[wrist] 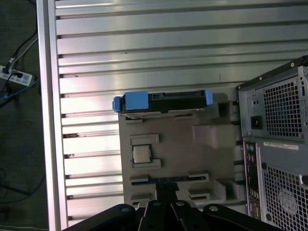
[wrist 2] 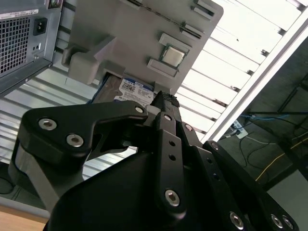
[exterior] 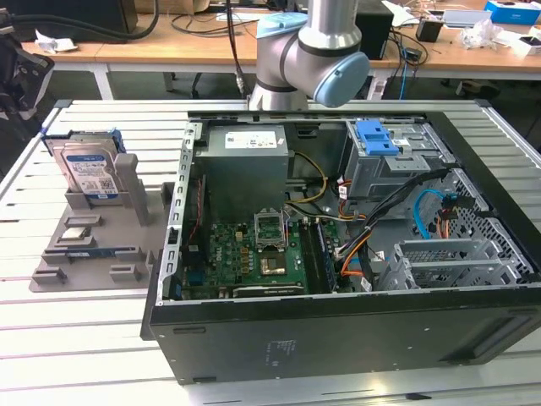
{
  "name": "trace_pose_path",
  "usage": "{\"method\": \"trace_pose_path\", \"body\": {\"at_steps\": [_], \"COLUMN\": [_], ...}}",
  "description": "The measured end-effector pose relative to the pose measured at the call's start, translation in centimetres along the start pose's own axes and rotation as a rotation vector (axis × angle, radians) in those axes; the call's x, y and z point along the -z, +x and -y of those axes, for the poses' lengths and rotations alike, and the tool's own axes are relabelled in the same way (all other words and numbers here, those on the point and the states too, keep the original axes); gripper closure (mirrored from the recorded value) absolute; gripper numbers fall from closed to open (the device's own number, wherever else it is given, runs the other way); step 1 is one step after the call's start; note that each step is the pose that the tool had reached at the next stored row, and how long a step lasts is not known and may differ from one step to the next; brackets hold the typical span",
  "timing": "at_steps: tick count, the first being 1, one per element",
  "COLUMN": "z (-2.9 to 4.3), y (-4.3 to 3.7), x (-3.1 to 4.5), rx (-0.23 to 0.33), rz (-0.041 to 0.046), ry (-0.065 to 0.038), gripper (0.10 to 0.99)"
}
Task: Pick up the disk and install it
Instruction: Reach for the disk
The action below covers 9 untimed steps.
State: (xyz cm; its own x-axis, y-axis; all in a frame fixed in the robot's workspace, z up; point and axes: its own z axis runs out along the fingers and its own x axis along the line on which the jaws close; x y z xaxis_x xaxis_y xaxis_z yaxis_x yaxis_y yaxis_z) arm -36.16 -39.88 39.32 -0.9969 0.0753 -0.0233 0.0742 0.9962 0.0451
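Disk [exterior: 89, 169] upright in grey holder [exterior: 114, 237] on table [exterior: 84, 338], to exterior view's left of open computer case [exterior: 338, 330]. Gripper [wrist 2: 165, 99] over holder, apart from disk, fingers pressed together, pinching nothing.

robot arm [exterior: 313, 51]: grey joint with a pale-blue cap, raised beyond the far wall of the computer case [exterior: 338, 338] in the exterior view. black gripper [wrist 2: 166, 98], in both wrist views, held outside the case, off its vented rear panel.
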Motion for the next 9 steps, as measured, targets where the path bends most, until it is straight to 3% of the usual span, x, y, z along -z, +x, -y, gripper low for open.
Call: {"method": "trace_pose_path", "body": {"at_steps": [4,9], "z": [-0.13,-1.63], "y": [0.27,0.81], "x": [-0.04,-0.14], "rx": [0.0,0.0], "rz": [0.0,0.0], "ry": [0.0,0.0], "gripper": [0.98,0.98]}}
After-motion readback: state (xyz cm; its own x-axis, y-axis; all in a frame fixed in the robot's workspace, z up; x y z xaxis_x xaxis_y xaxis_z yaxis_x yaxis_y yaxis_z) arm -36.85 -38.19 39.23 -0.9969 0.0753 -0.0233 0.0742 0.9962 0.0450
